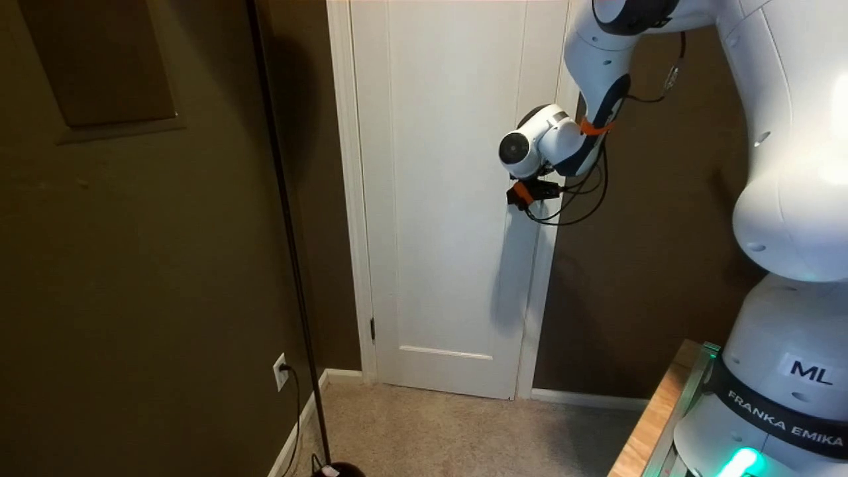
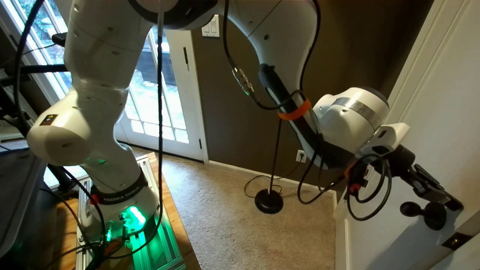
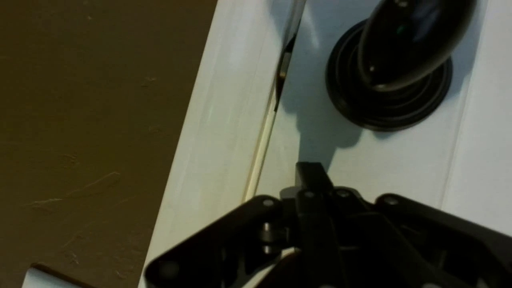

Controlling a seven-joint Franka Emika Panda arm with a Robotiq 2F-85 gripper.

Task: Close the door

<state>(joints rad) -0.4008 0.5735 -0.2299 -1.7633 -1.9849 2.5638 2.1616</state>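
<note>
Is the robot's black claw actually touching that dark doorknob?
Apart. The wrist view shows it: a stretch of white door is visible between the tip of the gripper and the dark knob.

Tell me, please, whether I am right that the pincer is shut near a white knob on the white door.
Not quite: the knob is dark, nearly black, as the wrist view shows. The pincer is indeed shut near it, and the door is white.
</note>
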